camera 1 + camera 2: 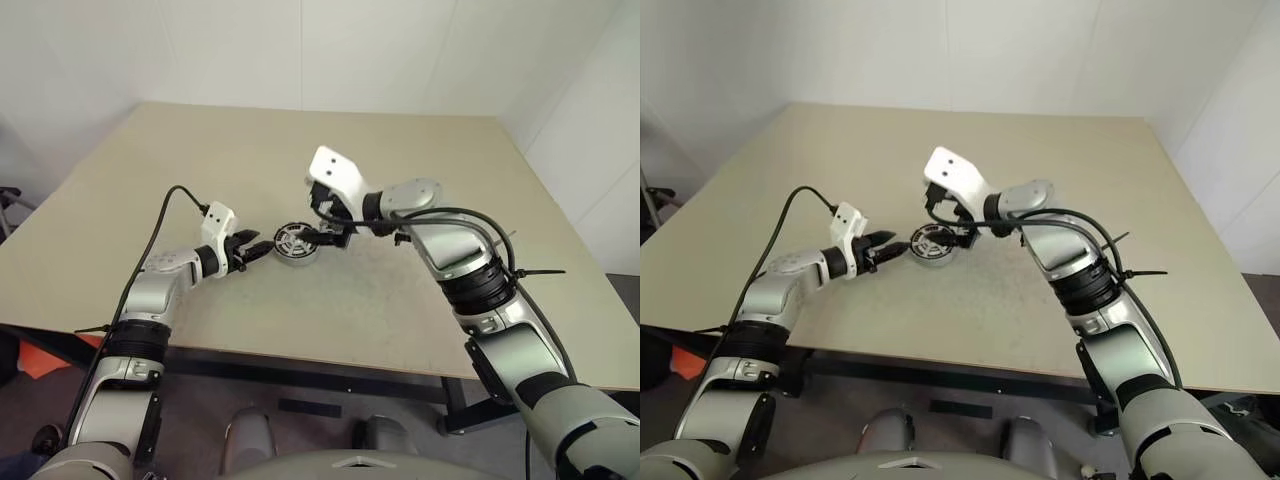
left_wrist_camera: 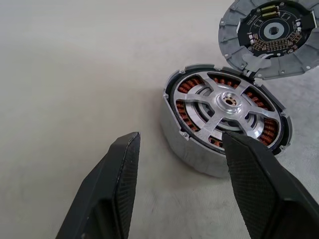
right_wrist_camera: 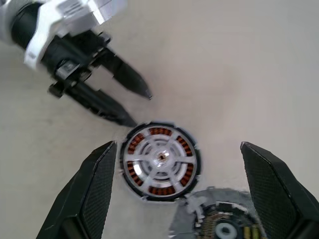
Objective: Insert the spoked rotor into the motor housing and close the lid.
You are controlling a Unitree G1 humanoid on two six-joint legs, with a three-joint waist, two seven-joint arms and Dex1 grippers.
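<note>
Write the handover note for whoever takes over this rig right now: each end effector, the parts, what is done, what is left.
Left end effector: open, beside the motor housing, holding nothing.
Right end effector: open, above the housing, holding nothing.
Spoked rotor: seated in the housing, copper windings showing between the spokes.
Lid: open, tilted up at the housing's edge.
Done: rotor inserted. Left: close the lid.

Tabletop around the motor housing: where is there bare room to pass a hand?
Bare beige table beyond and right of the round silver motor housing. Crowded at it: left gripper, right gripper, ribbed grey lid alongside.
</note>
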